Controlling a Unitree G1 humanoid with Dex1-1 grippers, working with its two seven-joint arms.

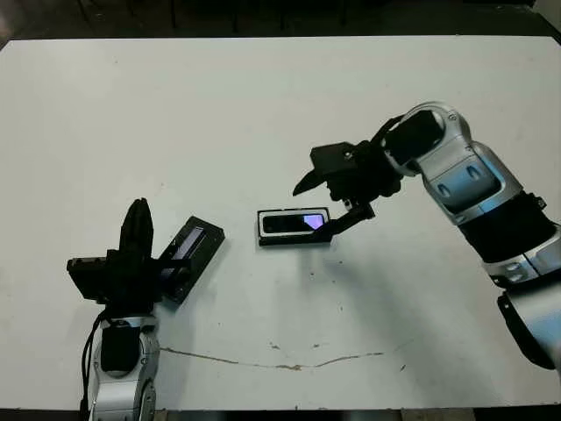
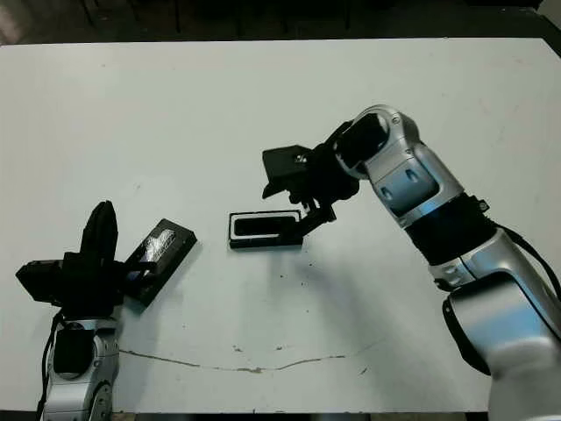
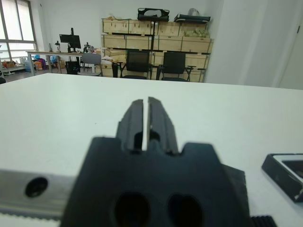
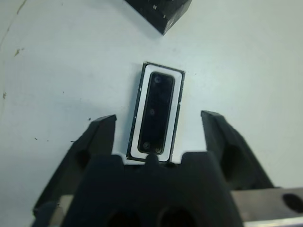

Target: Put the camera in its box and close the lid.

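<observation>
Right wrist view looks straight down on the box (image 4: 158, 116), with the camera (image 4: 157, 115) lying flat inside its white lining. Spread wide, the right gripper (image 4: 158, 137) has one finger on each long side of the box, gripping nothing. To the box's left, apart from it, the lid (image 1: 189, 254) lies on the white table (image 1: 263, 114). Beside the lid stands the left gripper (image 3: 146, 120), its fingers almost together and empty.
</observation>
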